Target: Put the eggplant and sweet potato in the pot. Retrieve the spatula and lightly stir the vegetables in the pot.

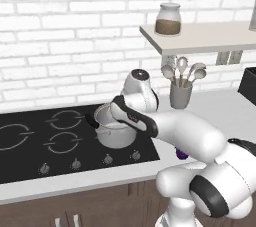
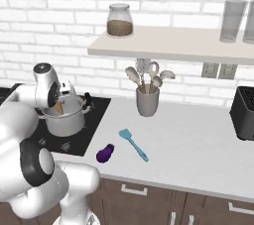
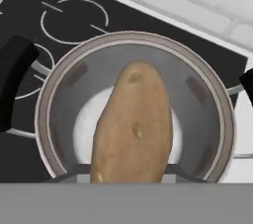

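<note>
My gripper (image 2: 59, 102) hangs over the steel pot (image 2: 64, 120) on the cooktop, shut on the sweet potato (image 3: 133, 124). The brown potato points down into the pot's mouth, above the pale bottom and inside the rim (image 3: 207, 80). From the left base view my forearm covers part of the pot (image 1: 116, 135). The dark-purple eggplant (image 2: 104, 153) lies on the counter near its front edge, right of the cooktop, and peeks out under my arm as a purple patch (image 1: 181, 154). Just right of it lies the teal spatula (image 2: 133, 144), blade toward the wall.
A grey utensil cup (image 2: 147, 101) with pale spoons stands by the wall. Above it a shelf (image 2: 168, 45) carries a jar (image 2: 119, 20) and glasses. A black appliance (image 2: 244, 112) sits at the far right. The black cooktop (image 1: 30, 141) has knobs along its front.
</note>
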### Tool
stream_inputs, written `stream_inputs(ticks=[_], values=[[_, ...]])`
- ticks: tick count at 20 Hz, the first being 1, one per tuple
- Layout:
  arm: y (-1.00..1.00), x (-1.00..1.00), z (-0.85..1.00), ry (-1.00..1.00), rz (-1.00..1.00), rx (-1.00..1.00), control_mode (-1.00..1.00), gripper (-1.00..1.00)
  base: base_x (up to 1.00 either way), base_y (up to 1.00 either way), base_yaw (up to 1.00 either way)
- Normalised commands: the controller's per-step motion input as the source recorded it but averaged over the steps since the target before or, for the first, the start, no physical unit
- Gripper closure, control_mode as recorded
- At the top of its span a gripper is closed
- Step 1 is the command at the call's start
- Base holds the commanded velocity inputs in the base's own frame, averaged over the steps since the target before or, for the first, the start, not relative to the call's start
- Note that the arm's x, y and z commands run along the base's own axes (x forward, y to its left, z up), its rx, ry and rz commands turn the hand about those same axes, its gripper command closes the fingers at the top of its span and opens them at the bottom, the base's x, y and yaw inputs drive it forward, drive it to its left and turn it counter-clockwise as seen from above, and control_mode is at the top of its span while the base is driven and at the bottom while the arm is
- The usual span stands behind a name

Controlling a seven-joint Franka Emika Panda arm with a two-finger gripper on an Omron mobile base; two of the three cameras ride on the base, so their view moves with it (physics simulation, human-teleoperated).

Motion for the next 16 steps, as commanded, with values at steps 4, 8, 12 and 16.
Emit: stream_inputs(ticks=[4, 8, 12, 16], values=[[0.05, 0.0, -0.38, -0.18, 0.0, 0.0, -1.0, -1.0, 0.0, 0.0, 0.0], [0.0, 0.0, 0.06, -0.22, 0.0, 0.0, -1.0, -1.0, 0.0, 0.0, 0.0], [0.0, 0.06, 0.38, -0.19, 0.0, 0.01, -1.0, -1.0, 0.0, 0.0, 0.0], [0.0, 0.08, 0.42, -0.09, 0.0, 0.07, -1.0, -1.0, 0.0, 0.0, 0.0]])
